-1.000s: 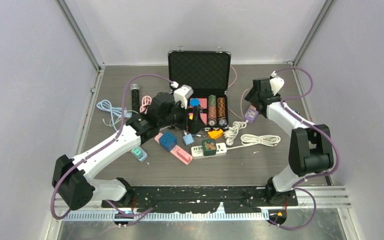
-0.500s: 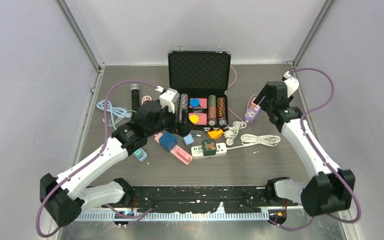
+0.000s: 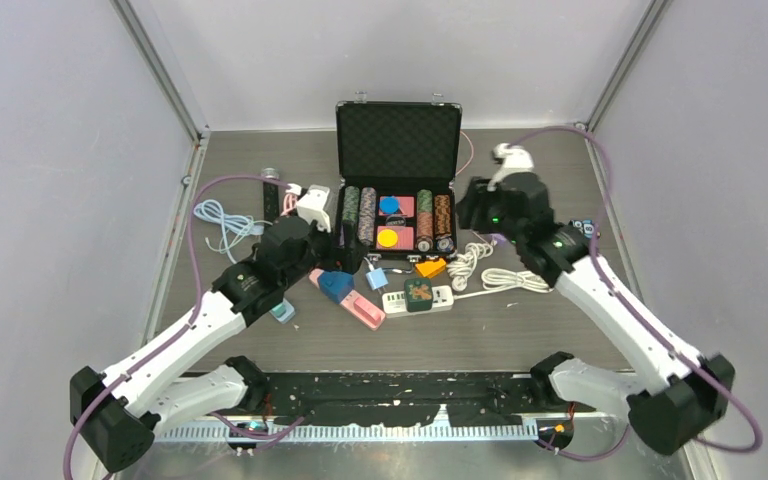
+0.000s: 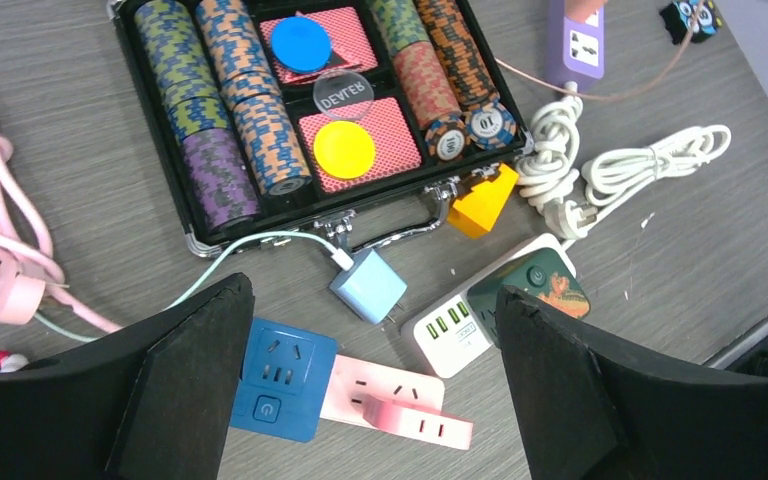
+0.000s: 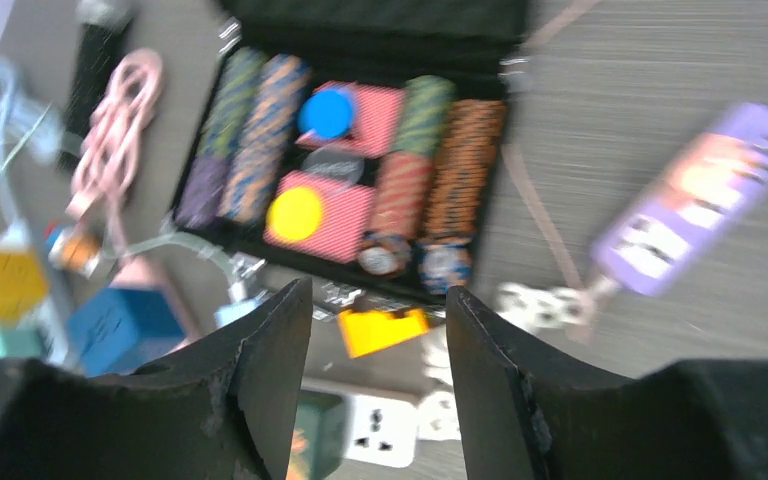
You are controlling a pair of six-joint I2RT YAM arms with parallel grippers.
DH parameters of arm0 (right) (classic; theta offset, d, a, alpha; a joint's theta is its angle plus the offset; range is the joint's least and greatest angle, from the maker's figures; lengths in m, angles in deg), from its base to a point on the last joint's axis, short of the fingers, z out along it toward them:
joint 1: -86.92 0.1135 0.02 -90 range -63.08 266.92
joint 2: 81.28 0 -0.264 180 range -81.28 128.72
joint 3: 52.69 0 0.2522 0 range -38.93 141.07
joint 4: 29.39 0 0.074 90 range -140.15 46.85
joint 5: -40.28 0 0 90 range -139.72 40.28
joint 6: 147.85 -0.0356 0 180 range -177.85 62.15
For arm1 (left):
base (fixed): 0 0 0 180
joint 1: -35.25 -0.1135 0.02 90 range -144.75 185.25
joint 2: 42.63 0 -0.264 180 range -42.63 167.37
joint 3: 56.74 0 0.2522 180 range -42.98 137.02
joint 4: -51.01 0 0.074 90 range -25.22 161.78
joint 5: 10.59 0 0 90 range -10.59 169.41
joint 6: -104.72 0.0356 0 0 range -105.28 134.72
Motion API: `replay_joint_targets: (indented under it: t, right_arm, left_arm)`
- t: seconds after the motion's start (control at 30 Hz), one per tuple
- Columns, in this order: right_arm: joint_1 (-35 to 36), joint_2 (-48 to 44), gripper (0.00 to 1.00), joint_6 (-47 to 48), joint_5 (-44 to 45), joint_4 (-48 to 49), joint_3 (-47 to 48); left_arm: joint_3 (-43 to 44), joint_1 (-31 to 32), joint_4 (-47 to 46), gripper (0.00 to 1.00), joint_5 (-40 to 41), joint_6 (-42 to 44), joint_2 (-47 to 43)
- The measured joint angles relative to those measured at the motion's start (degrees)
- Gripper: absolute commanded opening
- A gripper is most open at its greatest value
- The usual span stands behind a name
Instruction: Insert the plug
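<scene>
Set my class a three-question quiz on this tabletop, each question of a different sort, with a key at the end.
1. True or false: the pale blue cube-shaped charger is plugged into the white plastic power strip.
2. What colour is the round plastic disc lying nearest the front handle of the open black chip case? A yellow, B green, C white.
3. Fill in: the clear round button reads ____.
Key: 1 false, it lies loose beside the strip; 2 A; 3 DEALER.

Grey table (image 3: pixel 520 335), pale lilac walls (image 3: pixel 60 150)
</scene>
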Motion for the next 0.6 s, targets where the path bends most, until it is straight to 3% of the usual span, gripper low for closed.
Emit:
replay_joint_targets:
  t: [0.27,0.43,0.6]
  right_arm:
    - [15.8,24.0,0.65,8.5,-13.3,5.9,7.9]
    - [18.2,39.3,0.71,8.5,-15.6,4.9,16.4]
    - [19.9,43.6,0.72,7.7,-16.0,2.4,17.5]
  left_arm:
    - [-1.8,-2.6,0.2,0.88,3.8,-2.8,-4.5]
    - [-2.0,-3.3,0.4,0.91,5.8,-3.0,-7.7]
    - [-2.2,-3.7,0.4,0.92,6.8,-2.9,-8.6]
